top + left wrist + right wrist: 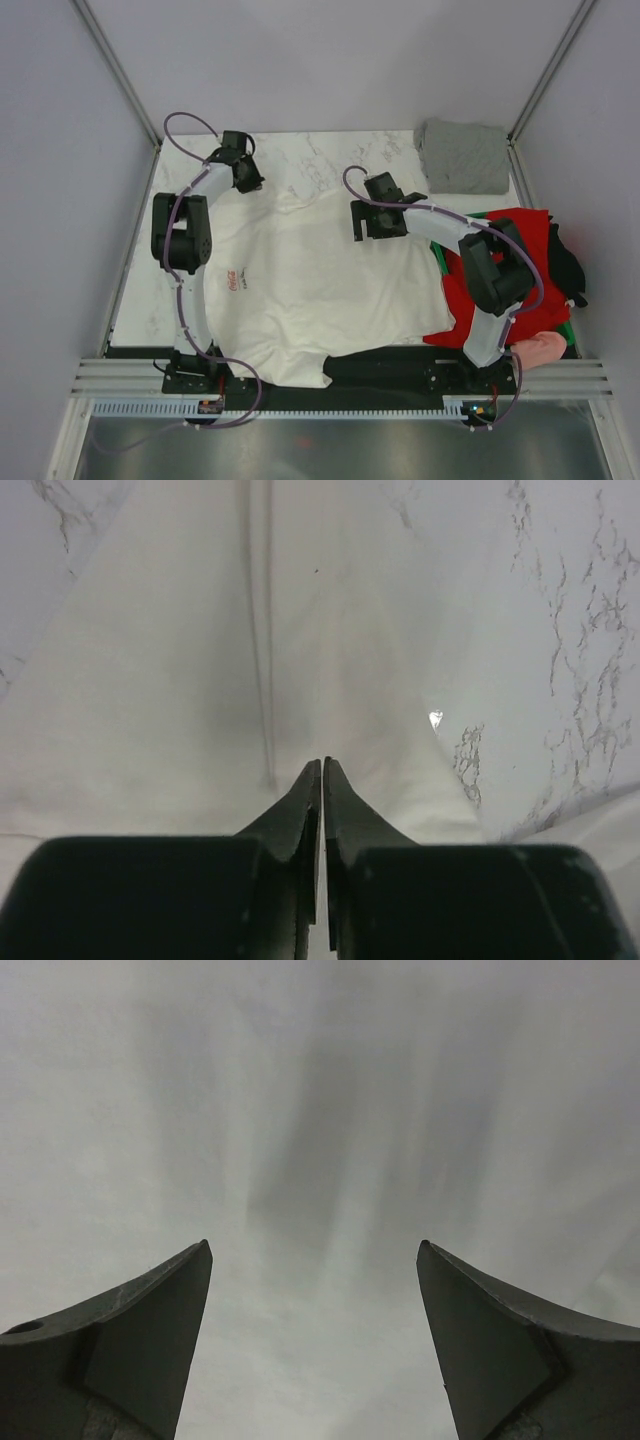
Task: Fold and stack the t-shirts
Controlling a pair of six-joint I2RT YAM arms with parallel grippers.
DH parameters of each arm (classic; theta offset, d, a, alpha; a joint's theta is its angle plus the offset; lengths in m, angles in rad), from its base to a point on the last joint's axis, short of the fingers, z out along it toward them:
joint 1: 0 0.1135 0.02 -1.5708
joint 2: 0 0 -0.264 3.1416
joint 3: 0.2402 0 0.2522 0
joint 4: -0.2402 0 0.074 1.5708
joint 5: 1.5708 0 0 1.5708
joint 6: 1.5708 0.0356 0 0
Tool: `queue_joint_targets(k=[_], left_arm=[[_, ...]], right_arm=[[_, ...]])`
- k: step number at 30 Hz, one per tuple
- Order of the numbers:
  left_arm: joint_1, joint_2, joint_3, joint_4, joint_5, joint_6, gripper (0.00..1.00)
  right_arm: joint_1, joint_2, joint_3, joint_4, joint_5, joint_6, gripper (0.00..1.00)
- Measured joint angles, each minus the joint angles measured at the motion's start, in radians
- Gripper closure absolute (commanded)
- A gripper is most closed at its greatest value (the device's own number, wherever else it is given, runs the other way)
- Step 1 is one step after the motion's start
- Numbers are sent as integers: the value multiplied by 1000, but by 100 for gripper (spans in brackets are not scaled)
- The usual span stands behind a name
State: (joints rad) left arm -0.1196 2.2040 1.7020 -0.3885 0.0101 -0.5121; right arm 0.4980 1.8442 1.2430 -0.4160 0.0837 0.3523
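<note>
A large white t-shirt with a small red logo lies spread over the marble table. My left gripper is at the shirt's far left corner. In the left wrist view its jaws are shut, with white cloth lying beneath the tips. My right gripper is open over the shirt's far right part. The right wrist view shows only white cloth close under the spread fingers. A grey folded square lies at the far right corner.
A red shirt, a black shirt and a pink one are heaped in a green crate at the right. Metal frame posts stand at the back corners. The shirt's near hem hangs over the black front rail.
</note>
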Motion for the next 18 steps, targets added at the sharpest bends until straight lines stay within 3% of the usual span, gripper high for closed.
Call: queue_joint_targets(k=[10, 18], left_arm=[[0, -126, -113, 24, -8, -12, 58], [0, -134, -193, 43, -8, -15, 58]], right_arm=[[0, -43, -26, 0, 0, 0, 8], [0, -59, -47, 1, 0, 0, 8]])
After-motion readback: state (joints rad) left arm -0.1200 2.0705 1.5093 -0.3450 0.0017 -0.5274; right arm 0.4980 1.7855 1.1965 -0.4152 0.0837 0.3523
